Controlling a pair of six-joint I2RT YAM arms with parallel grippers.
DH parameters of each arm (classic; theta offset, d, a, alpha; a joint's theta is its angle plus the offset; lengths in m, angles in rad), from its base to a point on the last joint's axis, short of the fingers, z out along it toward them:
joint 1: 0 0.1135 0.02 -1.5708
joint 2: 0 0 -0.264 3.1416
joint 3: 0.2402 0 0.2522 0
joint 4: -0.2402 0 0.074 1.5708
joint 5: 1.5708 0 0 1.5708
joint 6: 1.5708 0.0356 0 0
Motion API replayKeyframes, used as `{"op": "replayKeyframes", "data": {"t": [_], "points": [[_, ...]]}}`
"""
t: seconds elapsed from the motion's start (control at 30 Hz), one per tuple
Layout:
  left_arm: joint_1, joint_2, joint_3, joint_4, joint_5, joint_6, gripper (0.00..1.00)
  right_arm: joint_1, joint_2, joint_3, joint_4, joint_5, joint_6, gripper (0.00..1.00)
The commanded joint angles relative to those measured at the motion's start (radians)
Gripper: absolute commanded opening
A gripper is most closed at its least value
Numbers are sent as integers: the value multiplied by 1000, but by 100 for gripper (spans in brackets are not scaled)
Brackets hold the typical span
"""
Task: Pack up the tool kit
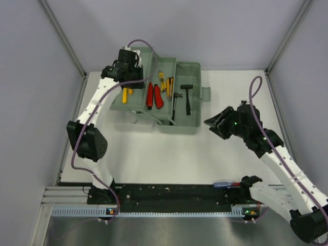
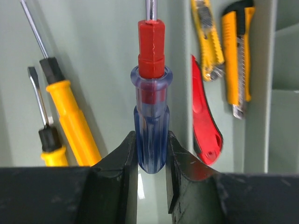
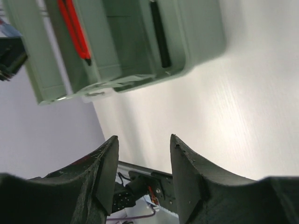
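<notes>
The sage-green toolbox (image 1: 192, 72) stands open at the back of the table. In it lie a red utility knife, two small hammers (image 1: 187, 97), yellow utility knives (image 1: 169, 87) and two yellow screwdrivers (image 1: 124, 95). My left gripper (image 1: 130, 72) hangs over the box's left tray. In the left wrist view it (image 2: 150, 140) is shut on the blue translucent handle of a screwdriver (image 2: 150, 107) with a red collar, its shaft pointing away. My right gripper (image 1: 218, 125) is open and empty just right of the box, above the table; it also shows in the right wrist view (image 3: 144, 142).
Under the held screwdriver lie two yellow-handled screwdrivers (image 2: 72, 121), a red utility knife (image 2: 205, 121) and yellow knives (image 2: 238, 51). A small blue and red item (image 1: 225, 183) lies on the black base rail near the right arm. Grey walls close in both sides.
</notes>
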Motion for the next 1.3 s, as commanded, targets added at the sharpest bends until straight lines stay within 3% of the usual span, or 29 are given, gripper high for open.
{"op": "replayKeyframes", "data": {"t": [0.0, 0.2, 0.3, 0.43, 0.63, 0.77, 0.93, 1.27], "points": [[19, 77, 117, -15, -61, -45, 2, -6, 20, -69, -146, -15, 96, 46], [31, 132, 154, -40, -64, -70, 15, -6, -43, -178, -184, 6, 182, 45], [37, 131, 154, -52, -73, -72, 40, -6, -52, -195, -201, 20, 198, 45], [37, 108, 174, -63, -82, -72, 54, -8, -41, -193, -244, 40, 201, 46], [37, 46, 260, -95, -37, -85, 56, -8, -27, -187, -348, 95, 224, 54], [37, -64, 259, -65, 89, -110, 58, -8, -14, -178, -445, 164, 260, 63], [37, -176, 197, -22, 197, -127, 60, -8, 23, -181, -549, 192, 323, 64], [37, -274, 67, 1, 215, -135, 60, -8, 129, -172, -683, 152, 437, 65]]}}
